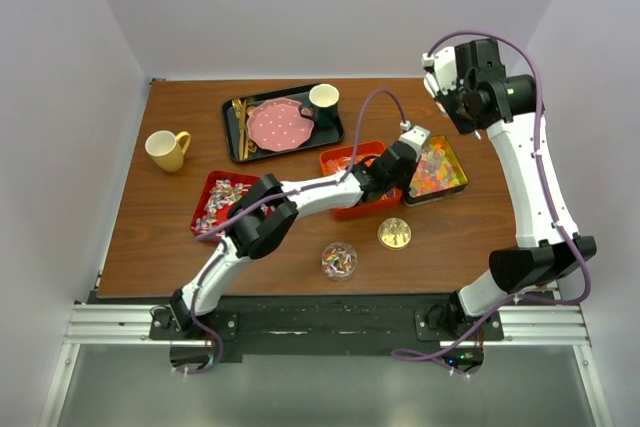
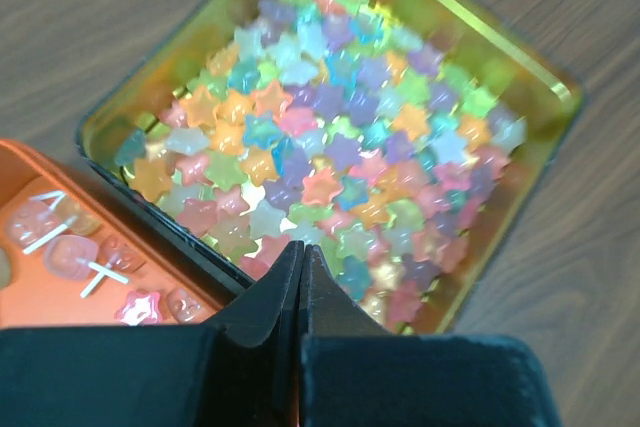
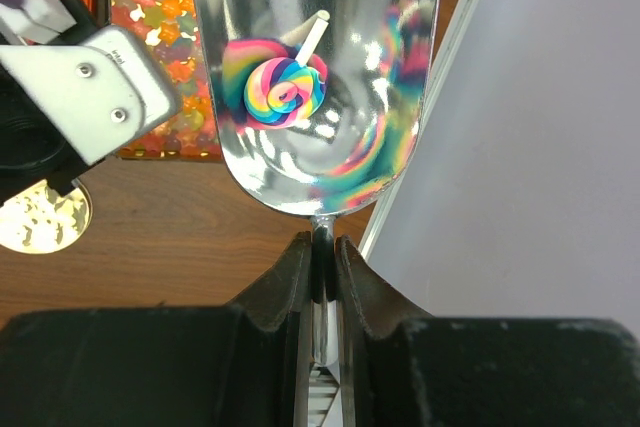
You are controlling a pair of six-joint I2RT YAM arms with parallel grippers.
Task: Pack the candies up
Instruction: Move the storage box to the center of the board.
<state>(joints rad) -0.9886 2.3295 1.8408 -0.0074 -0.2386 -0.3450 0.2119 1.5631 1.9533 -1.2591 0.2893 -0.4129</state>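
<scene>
"Scanning from the left: wrapped candies (image 1: 222, 199) fill the red tin (image 1: 205, 187), and pale pieces on sticks lie in the orange tin (image 2: 30, 297). The left gripper (image 2: 302, 252) has its fingers pressed together on nothing and hangs over the left rim of the gold tin (image 2: 500, 42), which is heaped with star candies (image 2: 330, 147)."

"And the right one?"

"The right gripper (image 3: 320, 247) is clamped on the handle of a metal scoop (image 3: 380, 47), held high at the far right. One rainbow lollipop (image 3: 285, 87) lies in its bowl."

"So how should it go?"

"I'd guess the lollipop is bound for the orange tin, which has other sweets on sticks in it. Keep the scoop level on the way, because the sweet sits loose on slick metal. Bring it low before tipping. The left arm stretches across the orange tin, so I'd let it clear first."

"What about the room?"

"There's a brown wood-grain table (image 1: 160, 247) with a yellow mug (image 1: 165, 150) at the left. Behind sits a black tray (image 1: 230, 117) with a pink dotted plate (image 1: 278, 125), and a gold lid (image 1: 394, 234) lies beside a little clear bowl. Plain pale walls (image 1: 350, 7) close in on three sides."
</scene>
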